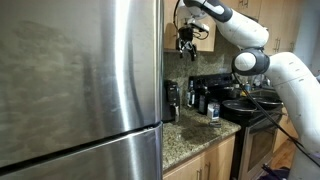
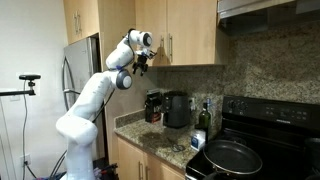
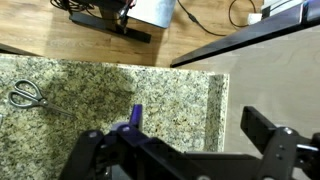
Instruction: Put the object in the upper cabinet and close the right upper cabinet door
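Note:
The upper cabinet [image 2: 175,30] is light wood with slim metal handles and hangs above the counter; it also shows in an exterior view [image 1: 206,36]. Its doors look shut or nearly shut, and I cannot tell for certain. My gripper [image 2: 140,63] hangs at the cabinet's lower outer corner, also seen in an exterior view [image 1: 187,42]. In the wrist view the gripper [image 3: 180,138] is open, with nothing between its fingers. The tip of one finger looks purple.
The granite counter [image 3: 120,85] lies far below, with scissors [image 3: 27,95] on it. A pale flat panel [image 3: 275,70] fills the wrist view's right side. A steel fridge [image 1: 80,90], a coffee maker [image 2: 178,108], a bottle [image 2: 205,120] and a stove with a pan [image 2: 232,157] stand nearby.

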